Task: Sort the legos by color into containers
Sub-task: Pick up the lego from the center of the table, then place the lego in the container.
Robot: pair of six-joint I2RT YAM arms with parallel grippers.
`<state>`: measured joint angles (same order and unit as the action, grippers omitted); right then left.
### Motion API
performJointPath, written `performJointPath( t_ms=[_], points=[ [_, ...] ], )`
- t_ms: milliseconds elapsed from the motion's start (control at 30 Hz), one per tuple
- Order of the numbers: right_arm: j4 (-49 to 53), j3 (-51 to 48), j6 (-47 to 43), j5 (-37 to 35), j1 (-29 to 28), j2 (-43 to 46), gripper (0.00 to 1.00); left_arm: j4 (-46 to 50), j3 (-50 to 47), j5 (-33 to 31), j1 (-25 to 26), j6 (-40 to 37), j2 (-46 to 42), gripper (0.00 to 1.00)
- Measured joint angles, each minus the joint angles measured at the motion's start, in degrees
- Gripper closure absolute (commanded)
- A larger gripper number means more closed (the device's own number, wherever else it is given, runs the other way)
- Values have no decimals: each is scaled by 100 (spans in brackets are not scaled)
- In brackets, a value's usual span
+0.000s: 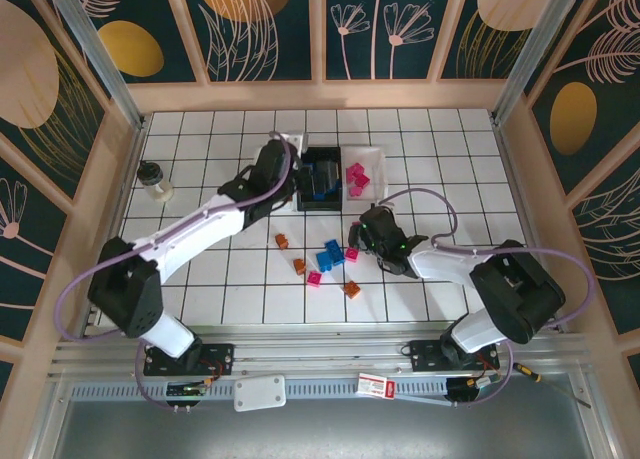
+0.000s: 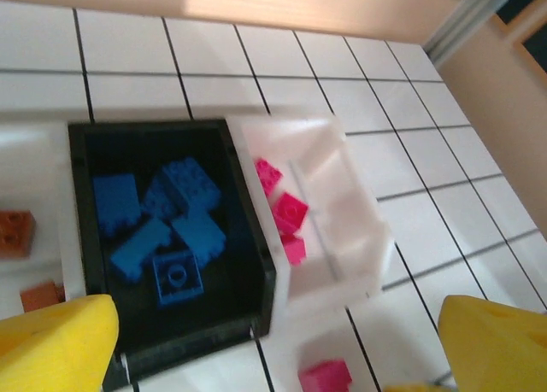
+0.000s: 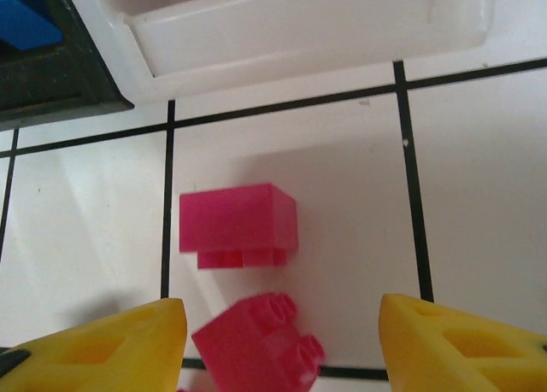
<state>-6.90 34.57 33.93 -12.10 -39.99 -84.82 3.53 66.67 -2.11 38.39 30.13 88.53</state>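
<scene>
Legos lie partly in the trays and partly loose on the surface (image 1: 450, 159). My left claw (image 2: 273, 358) hangs at the near end of the black tray (image 2: 253, 255), its yellow fingers (image 2: 51, 341) spread wide with nothing between them. From that wrist I see blue legos (image 2: 167, 225) heaped in the black tray. Pink legos (image 2: 286, 211) sit in the right white tray (image 2: 359, 238), which touches the black one. Orange legos (image 2: 15, 230) sit in the left white tray (image 2: 34, 170) on the other side. A stray pink lego (image 2: 325, 377) sits on the tiles just in front of the trays.

My right claw (image 3: 278, 349) is low over the surface just short of the right white tray, wide open and gripping nothing. A studded pink lego (image 3: 256, 341) lies between its fingers (image 3: 461, 341), apart from both. A tipped pink lego (image 3: 239, 225) lies just beyond it, on its side, between the claw and the tray wall.

From above, more loose legos are scattered in front of the trays, left of my right claw: orange ones (image 1: 282, 241), a blue cluster (image 1: 330, 254) and two pink ones (image 1: 314, 278). A small jar (image 1: 155, 182) stands well apart at the left edge
</scene>
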Motion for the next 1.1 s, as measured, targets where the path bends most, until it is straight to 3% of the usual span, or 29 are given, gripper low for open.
performJointPath(
  t_ms=[167, 533, 633, 900, 1100],
  points=[
    [-129, 44, -216, 367, 26, -164, 43, -20, -1296, -114, 20, 173, -640, 2],
    [-190, -17, -345, 505, 63, -131, 81, 98, -2199, -363, 20, 361, -1405, 1],
    [-81, -140, -356, 492, 63, 136, 86, 103, -2319, -424, 20, 363, -1423, 2],
    [643, 7, -428, 431, 76, 1495, 89, 101, -2527, -485, 20, 361, -1493, 1],
    [568, 1340, -791, 407, 452, 776, 85, 98, -2562, -483, 17, 365, -1495, 1]
  ],
)
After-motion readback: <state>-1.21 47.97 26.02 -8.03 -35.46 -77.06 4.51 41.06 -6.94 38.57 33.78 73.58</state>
